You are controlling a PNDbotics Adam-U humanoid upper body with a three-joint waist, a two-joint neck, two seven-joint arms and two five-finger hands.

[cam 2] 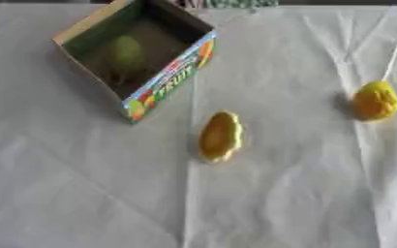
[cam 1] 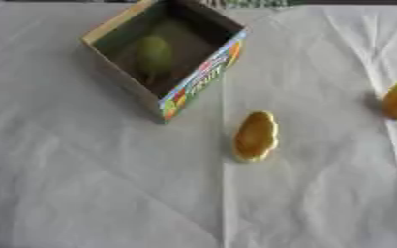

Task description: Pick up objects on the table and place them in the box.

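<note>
Only a small part of the robot's right hand appears, at the right border of the right eye view, so I cannot tell whether the fingers are spread, pressed together or pinching something.

What I see from my station is the tabletop (cam 1: 75, 193), covered with a white, wrinkled sheet that has several fold lines. In the upper left part stands the box (cam 1: 204, 77), a cardboard one with its opening turned up toward the camera and one corner pointing to me. Its near outer wall carries a colourful print with fruit pictures and some letters which I cannot read with certainty. Inside the box lies a green rounded object (cam 1: 154, 53), resting on the bottom, near the middle.

On the sheet, just below and to the right of the box but not touching it, lies a yellow-orange elongated object (cam 2: 220, 136). It lies flat, with its long side running away from me, and it sits right on one long vertical fold.

The two views differ mostly at the right side. In the left eye view the yellow round object (cam 2: 374, 100) is cut by the picture border, so only a part of it shows. In the right eye view it is complete, well apart from the elongated one, and a thin white line goes from its top upward toward the far right; what this line is I cannot say. The right eye view also shows a small dark shape at the right border, which is part of my right hand.
</note>
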